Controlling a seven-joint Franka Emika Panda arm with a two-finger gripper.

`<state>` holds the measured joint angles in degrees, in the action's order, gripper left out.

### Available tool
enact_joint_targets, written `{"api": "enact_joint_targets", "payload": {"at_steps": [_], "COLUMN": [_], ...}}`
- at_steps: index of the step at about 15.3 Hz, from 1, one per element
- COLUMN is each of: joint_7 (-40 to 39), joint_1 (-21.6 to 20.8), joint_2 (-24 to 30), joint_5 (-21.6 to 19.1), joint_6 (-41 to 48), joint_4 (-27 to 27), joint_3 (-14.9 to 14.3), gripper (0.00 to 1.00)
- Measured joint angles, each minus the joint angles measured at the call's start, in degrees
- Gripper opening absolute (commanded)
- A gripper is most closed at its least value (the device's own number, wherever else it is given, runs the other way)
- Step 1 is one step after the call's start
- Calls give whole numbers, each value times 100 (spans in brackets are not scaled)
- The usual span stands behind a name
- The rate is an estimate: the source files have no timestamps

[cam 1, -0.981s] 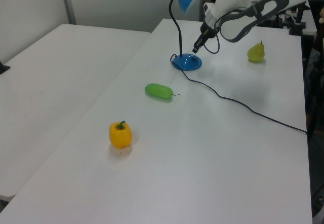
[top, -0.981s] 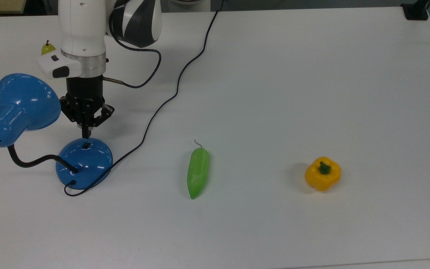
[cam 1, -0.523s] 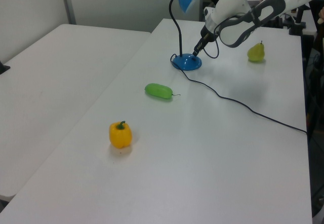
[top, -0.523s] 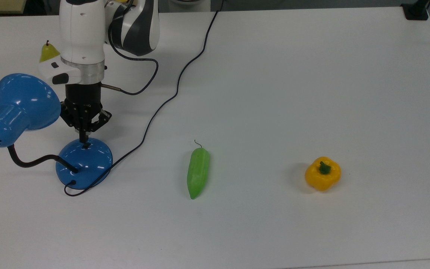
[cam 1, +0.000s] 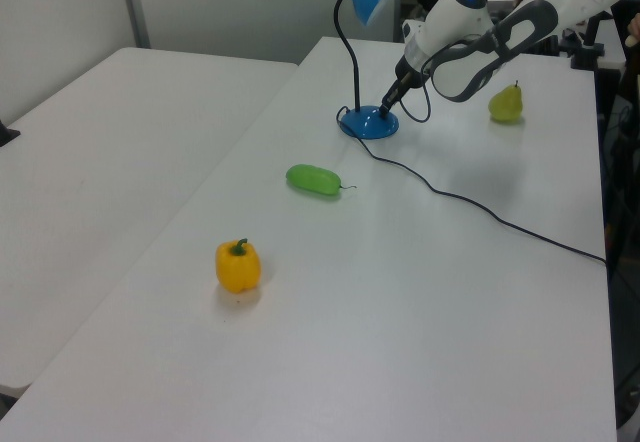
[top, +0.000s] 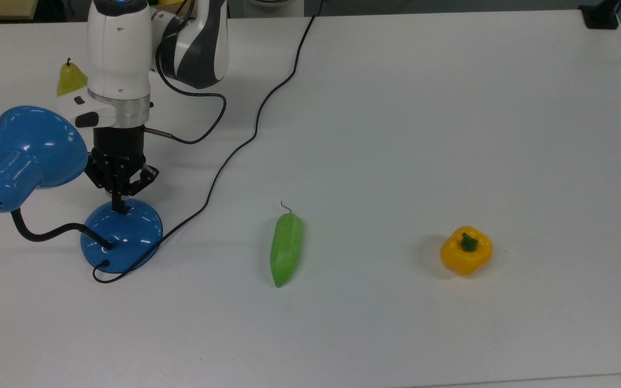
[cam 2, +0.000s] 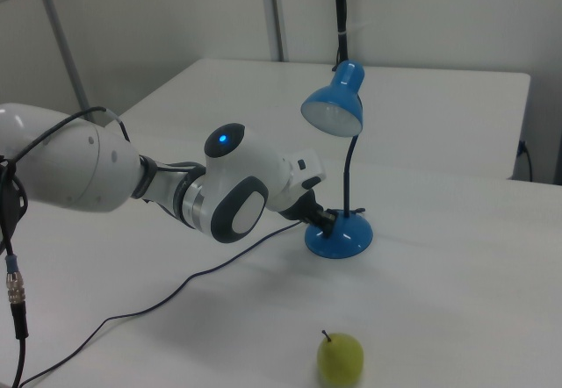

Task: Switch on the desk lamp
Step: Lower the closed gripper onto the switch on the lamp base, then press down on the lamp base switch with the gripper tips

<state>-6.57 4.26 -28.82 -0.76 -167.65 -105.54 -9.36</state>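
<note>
The glossy blue metal desk lamp (top: 122, 234) with its round domed base stands at the lower left of the top view, well in from the desk's near edge. Its black gooseneck curls out to the top view's left and carries the flared blue shade (top: 30, 151) at the frame's left edge. In the right view the shade (cam 2: 334, 111) hangs high above the base, mouth tilted down. The robot's black gripper (top: 119, 207) points down at a slant with its fingers pinched together, their tips resting on the top of the dome where the small switch sits; in the left view the gripper (cam 1: 385, 108) meets the base at the upper middle of the frame. A black cord (top: 246, 134) runs from the base up across the white desk (top: 450, 108) to its far edge. A yellow-green pear (top: 70, 78) sits at the upper left behind the arm. A green cucumber-like vegetable (top: 286, 248) lies at lower centre, and a yellow bell pepper (top: 466, 250) sits to its right, well apart. The whole right half of the desk is bare except for the pepper.
</note>
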Motion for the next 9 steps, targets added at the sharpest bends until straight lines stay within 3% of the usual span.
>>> {"api": "enact_joint_targets", "payload": {"at_steps": [9], "joint_7": [-6], "joint_1": [0], "joint_2": [-64], "joint_5": [0], "joint_6": [-145], "joint_4": [38], "joint_3": [0], "gripper": [0]}}
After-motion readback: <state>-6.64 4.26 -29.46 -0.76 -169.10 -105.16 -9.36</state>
